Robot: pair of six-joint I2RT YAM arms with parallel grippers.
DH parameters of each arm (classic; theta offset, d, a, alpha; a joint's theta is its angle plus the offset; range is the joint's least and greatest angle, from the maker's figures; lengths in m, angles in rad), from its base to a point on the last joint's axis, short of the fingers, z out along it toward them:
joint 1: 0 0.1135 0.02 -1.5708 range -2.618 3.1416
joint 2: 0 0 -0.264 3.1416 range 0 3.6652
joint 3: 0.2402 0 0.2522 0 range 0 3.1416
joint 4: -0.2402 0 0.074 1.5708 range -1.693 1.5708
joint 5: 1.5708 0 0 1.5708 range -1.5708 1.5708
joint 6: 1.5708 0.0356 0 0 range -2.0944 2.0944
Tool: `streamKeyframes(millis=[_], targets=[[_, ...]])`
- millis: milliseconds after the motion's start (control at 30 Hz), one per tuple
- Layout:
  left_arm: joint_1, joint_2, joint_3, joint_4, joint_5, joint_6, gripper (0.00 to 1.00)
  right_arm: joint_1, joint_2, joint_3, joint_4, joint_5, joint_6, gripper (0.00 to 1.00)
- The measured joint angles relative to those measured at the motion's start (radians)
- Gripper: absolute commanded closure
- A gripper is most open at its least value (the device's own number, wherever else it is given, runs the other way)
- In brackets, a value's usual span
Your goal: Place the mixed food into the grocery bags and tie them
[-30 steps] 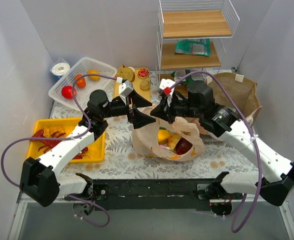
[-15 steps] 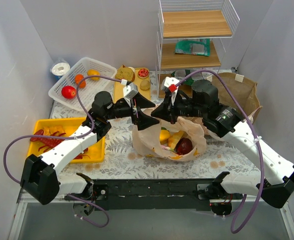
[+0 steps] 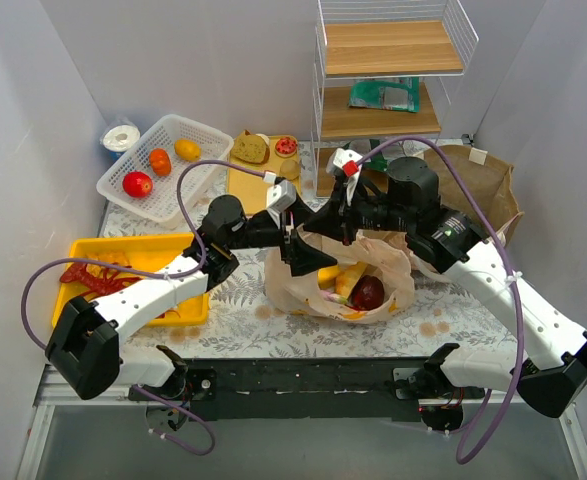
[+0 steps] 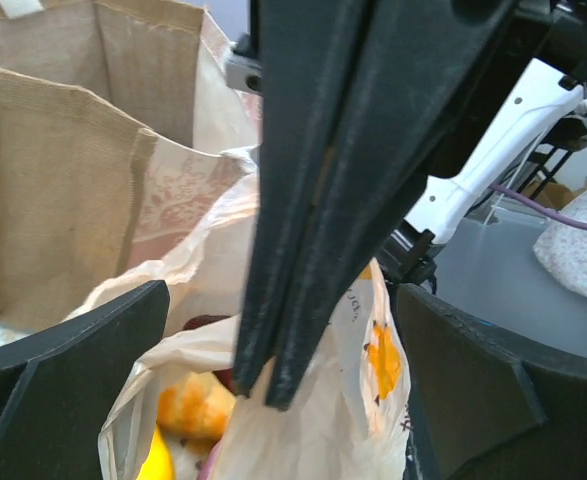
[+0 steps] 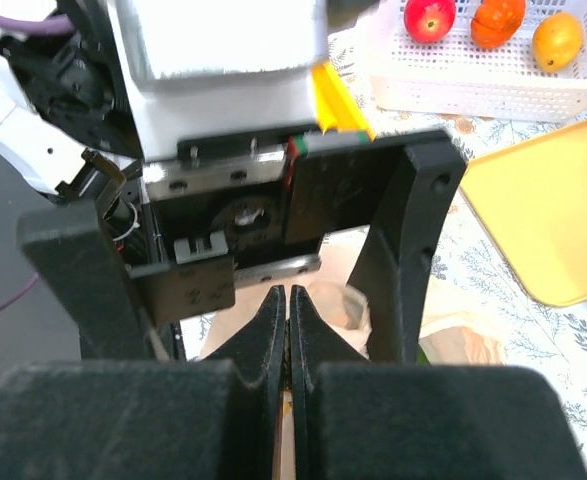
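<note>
The peach plastic bag (image 3: 383,262) stands open mid-table and holds a yellow pepper (image 3: 325,272), bread (image 3: 349,282) and a red pepper (image 3: 369,292). My right gripper (image 3: 319,228) is shut on a strip of the bag's top at its left edge; the thin plastic shows between its fingers in the right wrist view (image 5: 290,296). My left gripper (image 3: 308,255) is open, with its two fingers on either side of the right gripper's shut fingers and the bag's plastic (image 4: 303,430). The brown paper bag (image 3: 485,185) stands open at the back right.
A white basket (image 3: 189,122) with red, orange and yellow fruit sits back left. A yellow tray (image 3: 189,300) with red lobsters lies left. A yellow board (image 3: 243,182) with bread and a tomato slice lies behind. A wire shelf (image 3: 383,118) holds green packets.
My left gripper has moved right and closer to the bag, until its open fingers straddle the right gripper's fingers. The right gripper has stayed shut on the bag and barely shifted.
</note>
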Motion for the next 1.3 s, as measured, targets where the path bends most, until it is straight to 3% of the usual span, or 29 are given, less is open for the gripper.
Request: streamKeyframes(millis=[67, 100, 200, 300, 400, 500, 533, 633, 667, 700, 733, 767, 867, 1033, 1300], targets=[[-0.017, 0.008, -0.025, 0.036, -0.010, -0.012, 0.08, -0.004, 0.000, -0.004, 0.001, 0.000, 0.006, 0.99], [-0.022, 0.010, -0.039, 0.045, -0.013, -0.019, 0.19, -0.006, -0.001, -0.006, 0.002, 0.000, 0.007, 0.99], [-0.038, 0.019, -0.100, 0.087, -0.024, -0.049, 0.30, -0.012, -0.003, -0.014, 0.010, 0.001, 0.010, 0.99], [-0.052, 0.032, -0.145, 0.117, -0.040, -0.072, 0.33, -0.016, -0.003, -0.019, 0.012, 0.008, 0.011, 0.99], [-0.061, 0.032, -0.179, 0.144, -0.056, -0.089, 0.42, -0.023, -0.003, -0.019, 0.015, 0.013, 0.012, 0.99], [-0.067, 0.032, -0.203, 0.166, -0.067, -0.106, 0.63, -0.027, -0.003, -0.021, 0.016, 0.016, 0.015, 0.99], [-0.067, 0.032, -0.204, 0.166, -0.069, -0.110, 0.77, -0.028, -0.004, -0.023, 0.018, 0.017, 0.015, 0.99], [-0.067, 0.032, -0.204, 0.164, -0.082, -0.122, 1.00, -0.031, -0.010, -0.034, 0.022, 0.022, 0.018, 0.99], [-0.067, 0.032, -0.204, 0.164, -0.089, -0.126, 1.00, -0.031, -0.011, -0.035, 0.021, 0.022, 0.019, 0.98], [-0.067, 0.032, -0.204, 0.165, -0.096, -0.130, 1.00, -0.032, -0.012, -0.035, 0.021, 0.022, 0.019, 0.90], [-0.067, 0.030, -0.204, 0.163, -0.107, -0.135, 1.00, -0.034, -0.014, -0.035, 0.020, 0.022, 0.019, 0.78], [-0.067, 0.025, -0.204, 0.157, -0.120, -0.137, 1.00, -0.035, -0.016, -0.035, 0.018, 0.022, 0.018, 0.51], [-0.064, -0.008, -0.202, 0.086, -0.161, -0.140, 1.00, -0.042, -0.023, -0.028, -0.003, 0.026, -0.005, 0.22], [-0.003, -0.056, -0.127, -0.119, -0.160, -0.124, 1.00, -0.054, -0.089, -0.017, -0.051, 0.058, -0.083, 0.10], [0.229, -0.083, -0.073, -0.319, 0.037, -0.031, 1.00, -0.122, -0.137, 0.029, -0.073, 0.040, -0.195, 0.08]])
